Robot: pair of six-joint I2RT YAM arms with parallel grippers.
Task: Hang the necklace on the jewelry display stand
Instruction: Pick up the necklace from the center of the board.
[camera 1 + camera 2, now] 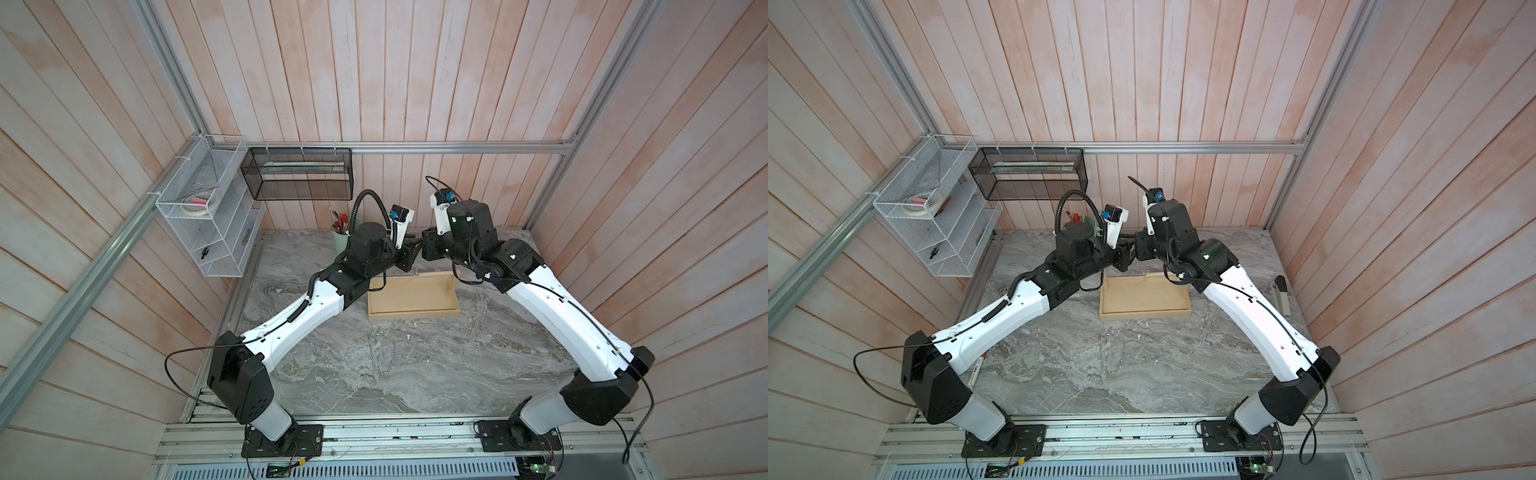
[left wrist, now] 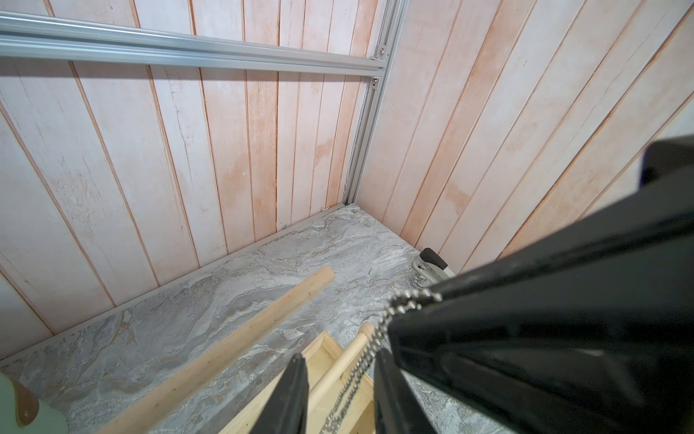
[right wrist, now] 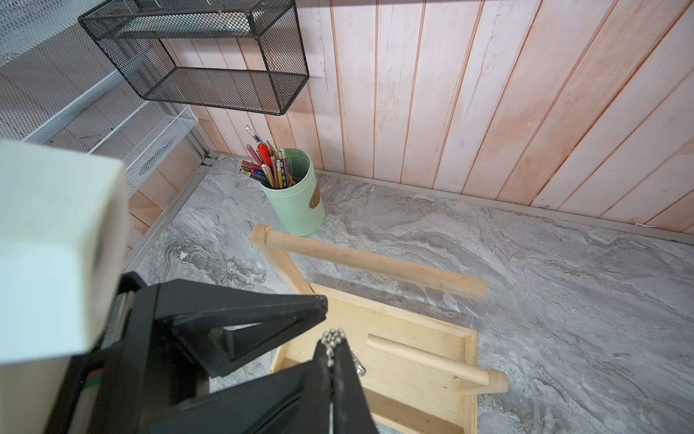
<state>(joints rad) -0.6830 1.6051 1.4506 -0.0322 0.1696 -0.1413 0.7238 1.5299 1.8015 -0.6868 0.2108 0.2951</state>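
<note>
- The right gripper has its black jaws pressed together on the necklace, a thin silvery ball-link chain. A few beads bunch above the tips and a short tail shows just below.
- The left gripper stands tip to tip with it, jaws parted. The chain hangs down through the gap, and as far as the left wrist view shows, nothing is clamped there.
- Beneath both is the jewelry display stand, of light unfinished wood, with a rimmed rectangular tray, upright posts and two dowel bars.
- The chain hangs over the tray, close beside the lower bar. Whether it touches that bar cannot be told. The upper bar is bare.
- Further out, a mint-green pen cup full of pencils stands behind the stand on the grey marbled tabletop.
- Judged from this, the chain is lifted and brought to the stand, but it is draped over neither bar. A loop has yet to go over a bar, and then the grip must let go.
</note>
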